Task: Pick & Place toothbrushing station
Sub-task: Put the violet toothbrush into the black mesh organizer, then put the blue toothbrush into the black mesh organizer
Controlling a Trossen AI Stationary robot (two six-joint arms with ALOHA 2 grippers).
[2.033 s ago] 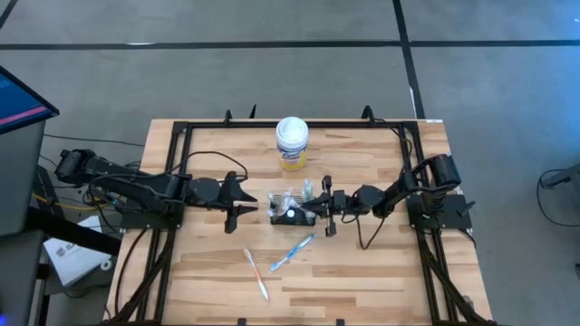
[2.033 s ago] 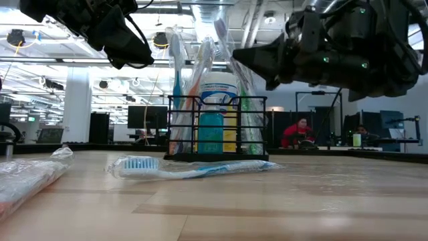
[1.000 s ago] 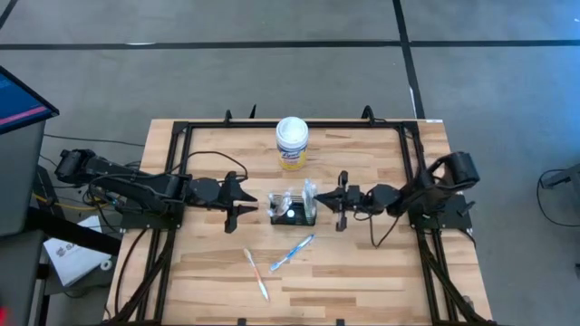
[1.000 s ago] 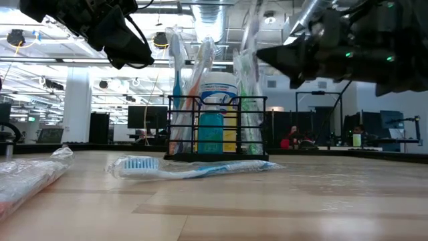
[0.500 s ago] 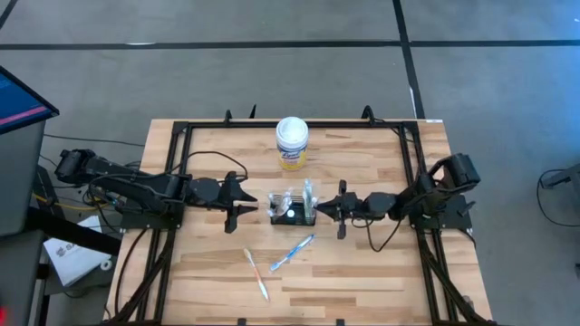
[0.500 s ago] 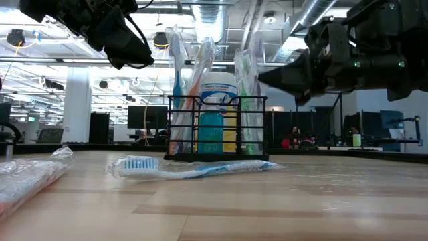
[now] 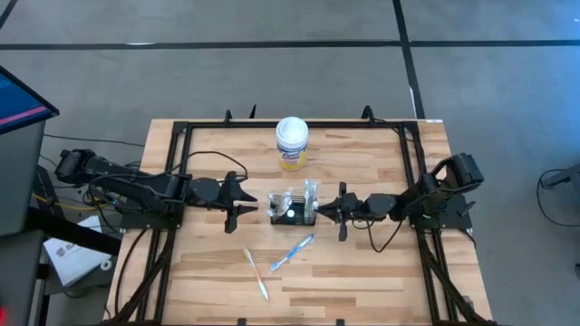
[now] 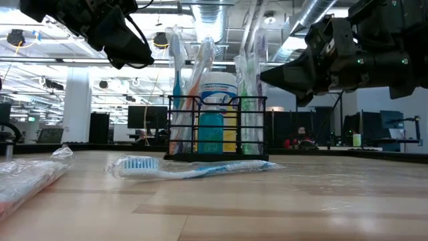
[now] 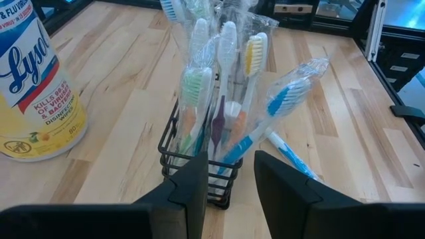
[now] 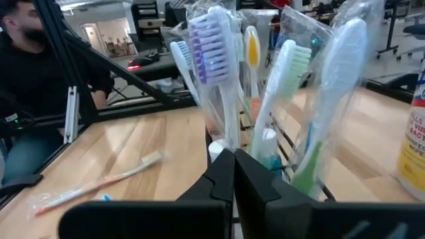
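The black wire-mesh holder (image 7: 292,208) stands on its base at the table's middle, full of wrapped toothbrushes and a small bottle; it also shows in the low view (image 8: 217,127) and the left wrist view (image 9: 199,162). My left gripper (image 7: 246,205) is open and empty, hovering just left of the holder, above table height (image 8: 130,50). My right gripper (image 7: 324,209) is shut, level, its tips right at the holder's right side, among the upright brushes (image 10: 232,166). My right gripper comes level from the table's right at the wrapped brushes on the holder's right side (image 8: 253,80). I cannot tell whether its shut tips touch them or the wire.
A white canister with a yellow label (image 7: 292,143) stands behind the holder. Two wrapped toothbrushes lie on the near table, one blue (image 7: 292,252) and one pale (image 7: 256,273). A black frame rail (image 7: 294,125) rings the table. A person (image 10: 40,60) sits beyond the table.
My right gripper has gone toward the table's right edge and a little down, backing slightly away from the holder. The holder has stayed where it was.
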